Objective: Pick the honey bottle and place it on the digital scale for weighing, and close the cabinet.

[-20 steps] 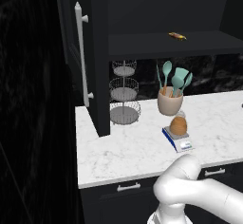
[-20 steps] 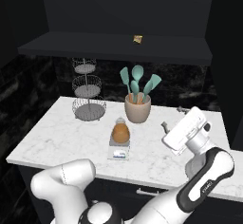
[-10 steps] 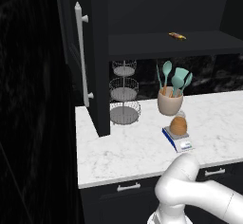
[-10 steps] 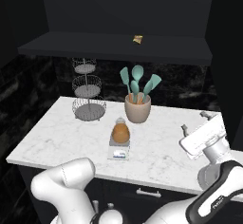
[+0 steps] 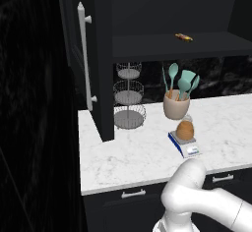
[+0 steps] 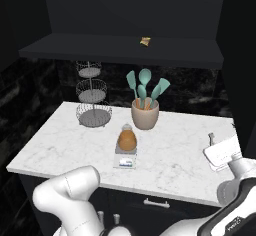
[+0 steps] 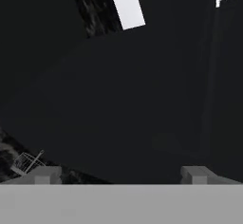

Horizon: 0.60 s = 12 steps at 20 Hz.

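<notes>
The amber honey bottle (image 5: pixel 185 130) (image 6: pixel 127 139) stands upright on the blue digital scale (image 5: pixel 185 147) (image 6: pixel 125 159), near the front of the marble counter. Nothing touches it. My gripper (image 6: pixel 218 149) is far to the right of the scale, over the counter's right end, open and empty. In the hand view its fingertips (image 7: pixel 45 174) stand wide apart, facing a dark panel. The black cabinet (image 5: pixel 101 64) has its left door swung open, and the door's long white handle (image 5: pixel 84 54) faces forward.
A beige crock with teal spatulas (image 5: pixel 176 103) (image 6: pixel 145 114) stands just behind the scale. A three-tier wire basket (image 5: pixel 129 98) (image 6: pixel 92 97) sits back left. A small item (image 5: pixel 183 37) lies on the open shelf. Drawers with short handles (image 5: pixel 133 193) run under the counter.
My hand has swung further right, away from the scale, toward the counter's right end. The honey bottle has stayed on the scale, and the jaws have stayed open.
</notes>
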Available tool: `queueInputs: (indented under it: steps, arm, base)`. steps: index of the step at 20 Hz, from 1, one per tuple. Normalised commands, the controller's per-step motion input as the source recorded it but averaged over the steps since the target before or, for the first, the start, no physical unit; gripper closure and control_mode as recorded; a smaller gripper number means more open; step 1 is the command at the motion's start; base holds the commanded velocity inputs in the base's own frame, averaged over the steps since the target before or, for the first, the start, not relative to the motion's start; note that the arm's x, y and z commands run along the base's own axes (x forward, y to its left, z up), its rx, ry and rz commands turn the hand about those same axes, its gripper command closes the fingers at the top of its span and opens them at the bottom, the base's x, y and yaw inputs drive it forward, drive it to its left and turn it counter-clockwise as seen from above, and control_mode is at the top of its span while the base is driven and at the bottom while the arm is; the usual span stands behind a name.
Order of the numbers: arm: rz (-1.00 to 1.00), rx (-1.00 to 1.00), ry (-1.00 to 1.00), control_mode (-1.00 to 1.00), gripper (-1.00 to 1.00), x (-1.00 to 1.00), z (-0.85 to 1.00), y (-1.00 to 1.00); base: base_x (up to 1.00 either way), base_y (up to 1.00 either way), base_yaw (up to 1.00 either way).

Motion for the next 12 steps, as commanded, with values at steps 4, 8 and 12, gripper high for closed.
queueInputs:
  steps: [4,8,12]
  arm:
    - [-0.06,0.00,-0.15,-1.00,-1.00,-0.02,0.33,-0.38]
    - [0.00,0.00,-0.20,-1.00,-1.00,-0.02,0.46,-0.04]
    - [0.00,-0.02,-0.22,-1.00,-1.00,-0.10,0.56,0.00]
  base:
    - [0.00,0.00,0.00]
    - [0.00,0.00,0.00]
    - [0.00,0.00,0.00]
